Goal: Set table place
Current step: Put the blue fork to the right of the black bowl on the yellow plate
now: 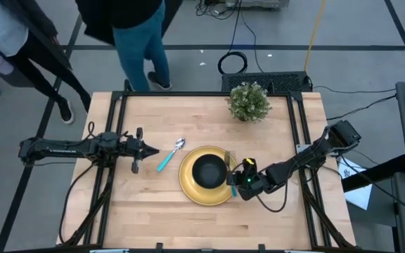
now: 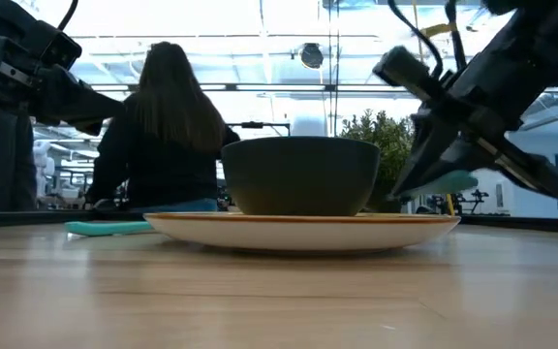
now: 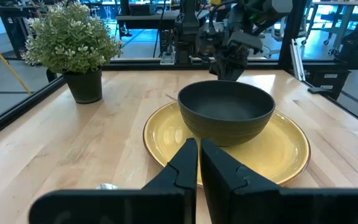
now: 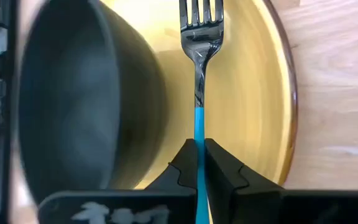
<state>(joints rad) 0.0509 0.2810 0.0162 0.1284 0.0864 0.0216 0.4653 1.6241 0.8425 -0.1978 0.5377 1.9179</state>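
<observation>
Bowl [image 1: 209, 171] sits on plate [image 1: 206, 176], spoon [image 1: 169, 154] left of plate. Right gripper [image 1: 233, 178] clamps fork [image 4: 199, 74] over plate, unplaced. Left gripper [image 1: 153, 151] closed, empty.

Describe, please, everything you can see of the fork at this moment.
The fork has a shiny metal head with four tines and a narrow metal neck that runs into a turquoise handle. The right pincer is shut on that handle. In the right wrist view the fork's head shows over the rim of the yellow plate, beside the black bowl, tines pointing away from the pincer. Whether the tines touch the plate cannot be told.
</observation>
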